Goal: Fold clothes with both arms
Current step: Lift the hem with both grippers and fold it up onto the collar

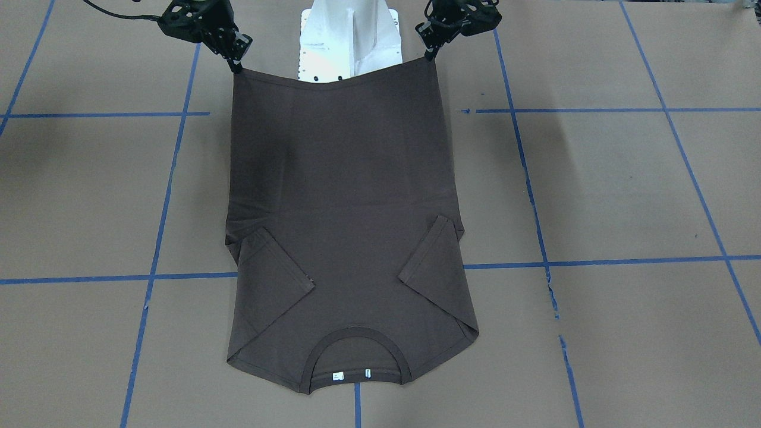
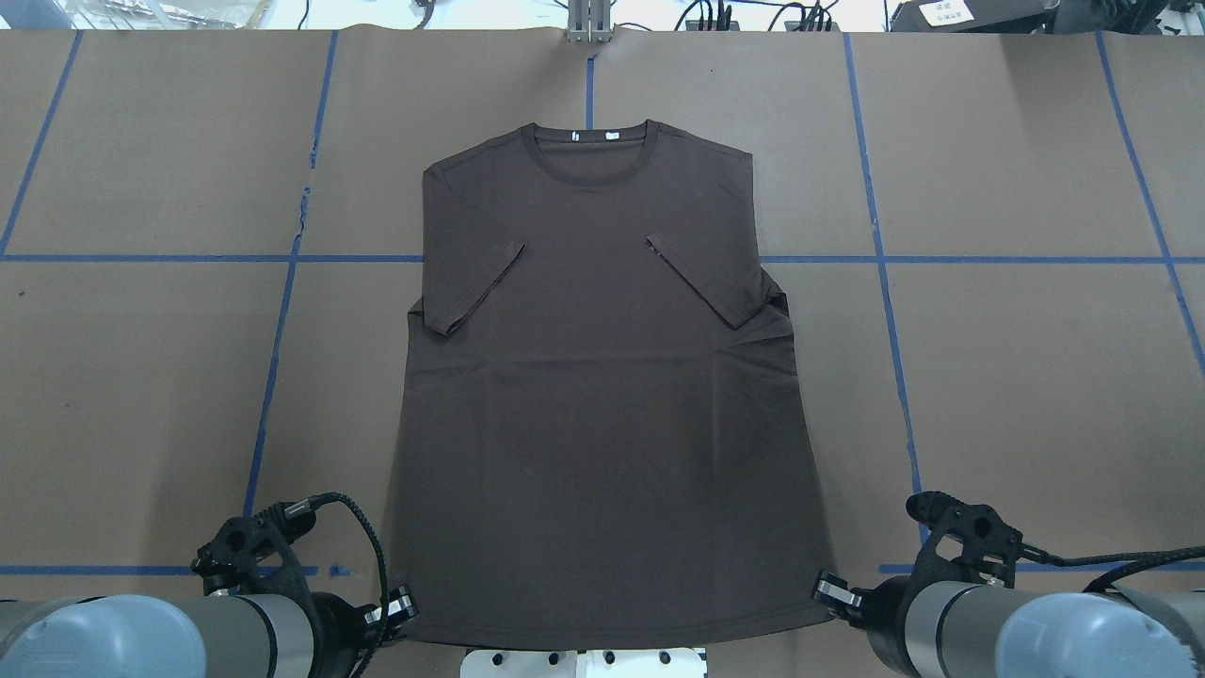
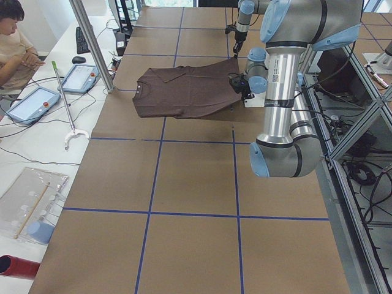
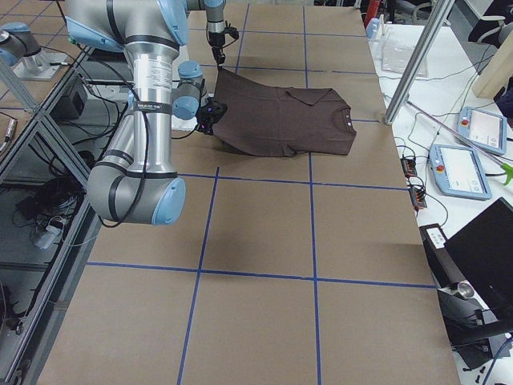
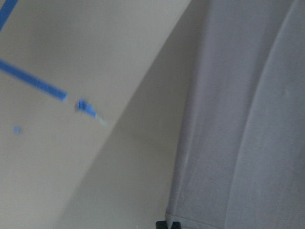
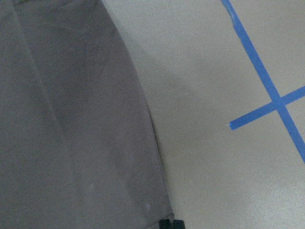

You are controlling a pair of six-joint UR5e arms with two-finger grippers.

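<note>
Hem corners of the T-shirt (image 2: 602,377) are pinched by left gripper (image 2: 403,603) and right gripper (image 2: 827,589) at the worktop's (image 2: 988,377) robot-side edge, collar (image 2: 590,168) toward the far edge; side views alone show the hem raised.

Matt dark knit-cloth T-shirt (image 2: 602,395), matt brown paper table cover (image 2: 1017,377), smooth blue tape lines (image 2: 941,259), satin metal left arm (image 3: 278,92), glossy blue plastic caps (image 3: 257,168).

Neck labels (image 1: 337,375) on the T-shirt (image 1: 345,178) are too small to read.
</note>
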